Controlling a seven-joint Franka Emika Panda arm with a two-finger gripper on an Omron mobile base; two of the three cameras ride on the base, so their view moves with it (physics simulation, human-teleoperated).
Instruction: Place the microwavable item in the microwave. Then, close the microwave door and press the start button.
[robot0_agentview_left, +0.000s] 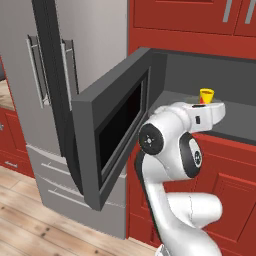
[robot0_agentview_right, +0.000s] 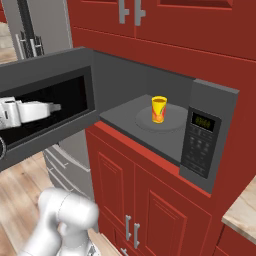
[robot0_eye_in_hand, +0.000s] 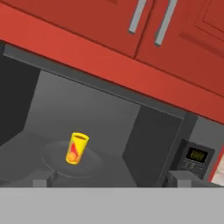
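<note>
The microwavable item, a small yellow cup (robot0_agentview_right: 159, 109) with a red mark, stands upright on the round turntable (robot0_agentview_right: 172, 124) inside the microwave (robot0_agentview_right: 214, 95). The same cup (robot0_eye_in_hand: 77, 148) sits left of centre in the hand view and peeks over my hand as a yellow cup (robot0_agentview_left: 206, 95) in the left base view. The microwave door (robot0_agentview_left: 115, 135) is swung wide open to the left. My gripper (robot0_agentview_right: 56, 106) hangs in front of the opening, apart from the cup and open, with nothing between its fingertips (robot0_eye_in_hand: 39, 183). The keypad panel with its green display (robot0_agentview_right: 203, 121) is on the right.
A tall silver fridge (robot0_agentview_left: 35, 75) stands left of the open door. Red cabinets (robot0_agentview_right: 150, 200) run below the microwave, and more with bar handles (robot0_eye_in_hand: 151, 17) above it. A wooden countertop corner (robot0_agentview_right: 245, 210) shows at the lower right.
</note>
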